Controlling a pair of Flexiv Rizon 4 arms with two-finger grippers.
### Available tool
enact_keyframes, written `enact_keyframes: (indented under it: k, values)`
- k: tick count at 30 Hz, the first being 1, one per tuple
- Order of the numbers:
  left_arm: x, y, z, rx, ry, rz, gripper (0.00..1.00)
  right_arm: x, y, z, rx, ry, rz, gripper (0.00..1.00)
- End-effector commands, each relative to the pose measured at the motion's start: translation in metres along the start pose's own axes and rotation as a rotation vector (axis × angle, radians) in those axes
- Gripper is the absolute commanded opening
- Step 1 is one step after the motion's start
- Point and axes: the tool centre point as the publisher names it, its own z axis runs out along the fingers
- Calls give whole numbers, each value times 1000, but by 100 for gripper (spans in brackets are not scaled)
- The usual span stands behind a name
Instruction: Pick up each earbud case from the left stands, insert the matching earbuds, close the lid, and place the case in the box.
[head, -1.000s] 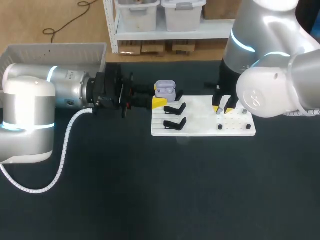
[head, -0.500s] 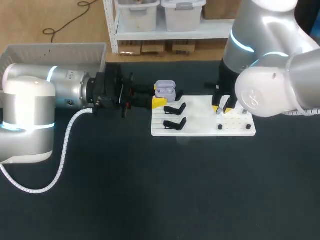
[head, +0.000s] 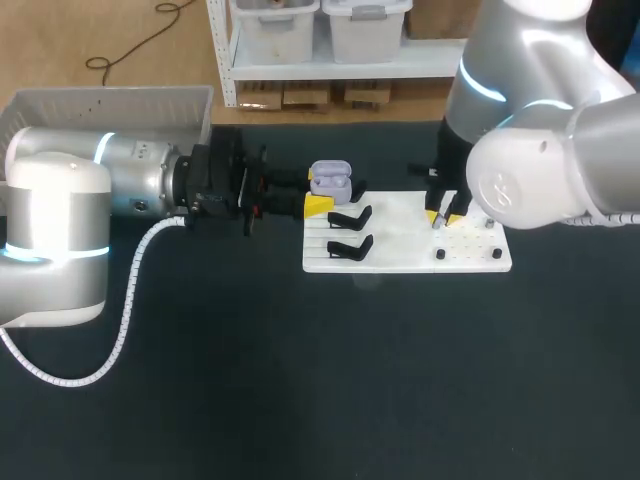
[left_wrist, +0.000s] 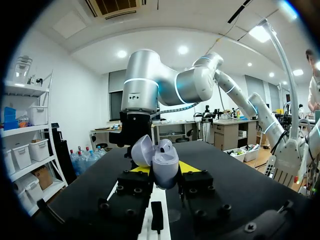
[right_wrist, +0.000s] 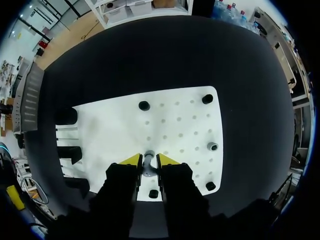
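The earbud case (left_wrist: 165, 161) hides most of the left gripper (left_wrist: 166, 168) tips, and the grey piece (right_wrist: 148, 164) in the right gripper (right_wrist: 149, 161) is too small to name.

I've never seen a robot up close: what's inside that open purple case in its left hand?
The lilac case, lid up, shows one pale rounded shape in its hollow, perhaps an earbud. The rest of the hollow is hidden by its front wall.

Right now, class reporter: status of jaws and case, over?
Left jaws shut on open earbud case. Right jaws shut on earbud at white board. Three black stands lie between.
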Motion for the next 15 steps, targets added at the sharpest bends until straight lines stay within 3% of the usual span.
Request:
enact_keyframes:
  k: [1,9,15]
  values:
    - [1,0,0,-2,-2,3,0,3,-2,-8,-2,-1,7,0]
    - [1,0,0,-2,-2,3,0,15,1,-46,-9,-18,23,0]
    - [1,0,0,-2,-2,3,0,28,7,-90,-49,18,48,0]
